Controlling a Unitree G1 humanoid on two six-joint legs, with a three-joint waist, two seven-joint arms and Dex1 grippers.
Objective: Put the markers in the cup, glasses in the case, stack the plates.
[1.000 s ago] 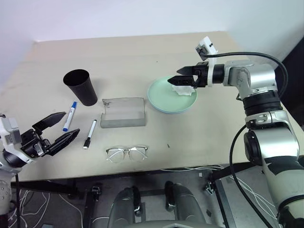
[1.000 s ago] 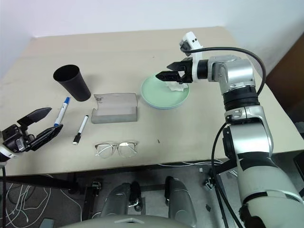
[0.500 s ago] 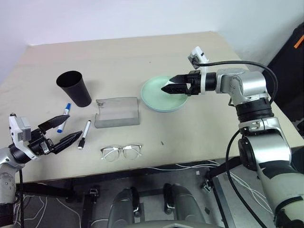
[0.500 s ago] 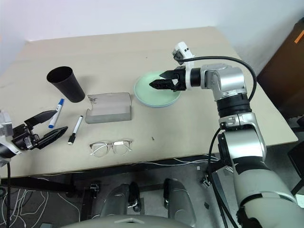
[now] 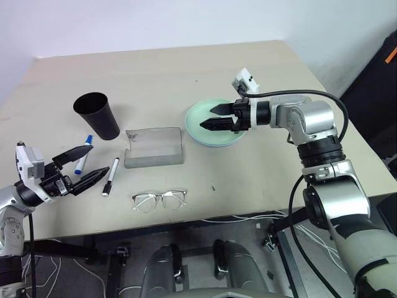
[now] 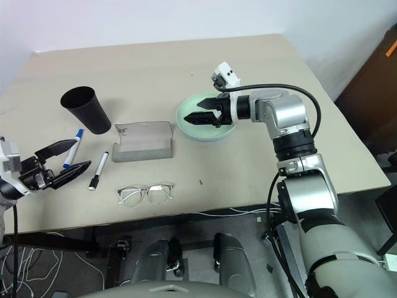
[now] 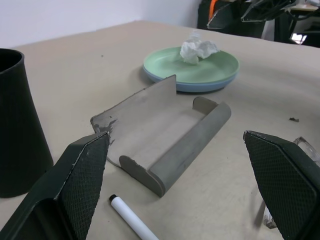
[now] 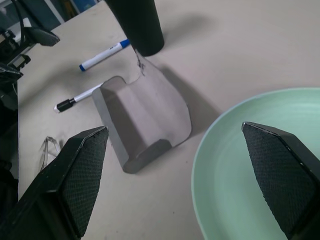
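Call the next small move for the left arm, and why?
Probably ease the left gripper forward and down onto the black-capped marker. Its jaws stand open just short of that marker, which lies flat on the table, with the blue-capped marker close by. Neither marker is in the cup yet.

A crumpled white tissue lies above a beige table.

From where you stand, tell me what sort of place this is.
Probably a lab or workshop test bench rather than a home. A plain beige table stands against a bare white wall, loose cables trail under its front edge, and a few props are laid out: cup, case, glasses.
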